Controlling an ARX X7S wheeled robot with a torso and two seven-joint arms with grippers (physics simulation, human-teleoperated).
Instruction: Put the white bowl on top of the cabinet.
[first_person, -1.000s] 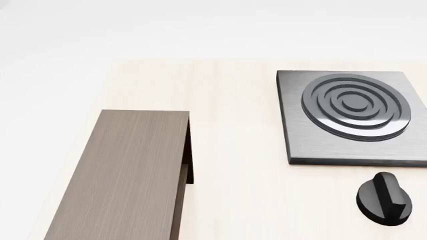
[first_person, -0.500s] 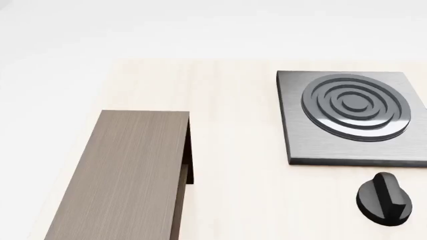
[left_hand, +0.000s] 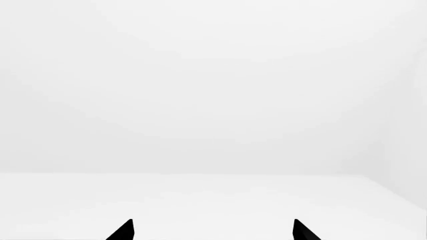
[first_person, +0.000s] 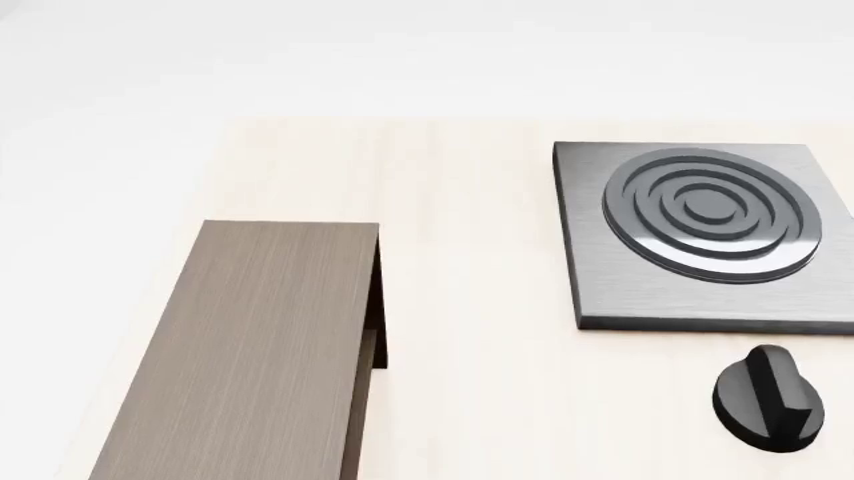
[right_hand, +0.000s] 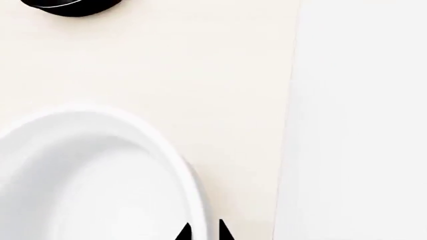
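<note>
The white bowl shows only in the right wrist view, standing on the pale table near its edge. My right gripper has its two black fingertips close together with the bowl's rim between them, one tip inside the wall and one outside. The grey-brown cabinet lies at the left of the head view with a bare flat top. My left gripper is open and empty, facing blank white space. Neither gripper nor the bowl shows in the head view.
A square dark-grey stove plate with concentric rings lies at the right of the pale table, with a black knob in front of it. A black round object sits beyond the bowl. The table's edge runs close beside the bowl.
</note>
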